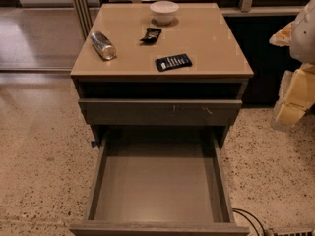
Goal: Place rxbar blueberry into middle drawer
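A silver metal can [103, 45] lies on its side at the left of a tan cabinet top [216, 43]. Near the front edge lies the flat navy-black rxbar blueberry [173, 62]: likely light, slightly bendy, slick-wrapped, best pinched across its narrow width. Below, the grey-brown wooden middle drawer [157, 191] stands open. Far right, the pale yellow gripper [294, 98] hangs well apart, open.

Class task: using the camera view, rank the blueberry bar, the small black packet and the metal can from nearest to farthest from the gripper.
The gripper is at the right edge, beside the cabinet.
1. rxbar blueberry, front centre of the top.
2. small black packet, further back, centre.
3. metal can, left side.
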`<act>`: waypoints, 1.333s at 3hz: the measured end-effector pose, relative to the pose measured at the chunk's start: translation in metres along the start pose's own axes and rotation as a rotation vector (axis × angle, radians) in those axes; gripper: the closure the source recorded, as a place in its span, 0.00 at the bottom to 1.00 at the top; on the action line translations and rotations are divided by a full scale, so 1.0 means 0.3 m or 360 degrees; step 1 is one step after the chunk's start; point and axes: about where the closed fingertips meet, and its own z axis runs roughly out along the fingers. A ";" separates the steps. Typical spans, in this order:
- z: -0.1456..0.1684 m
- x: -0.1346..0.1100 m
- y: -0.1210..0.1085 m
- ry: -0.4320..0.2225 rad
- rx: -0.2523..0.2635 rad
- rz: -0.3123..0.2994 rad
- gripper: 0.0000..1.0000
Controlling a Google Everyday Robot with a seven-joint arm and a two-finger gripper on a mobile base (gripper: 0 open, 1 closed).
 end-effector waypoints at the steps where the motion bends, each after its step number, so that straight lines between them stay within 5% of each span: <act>1: 0.000 0.000 0.000 0.0000 0.0000 0.0000 0.00; 2: 0.004 -0.025 -0.029 0.0015 0.0031 -0.0043 0.00; 4: 0.112 -0.101 -0.289 0.0042 0.0009 -0.0174 0.00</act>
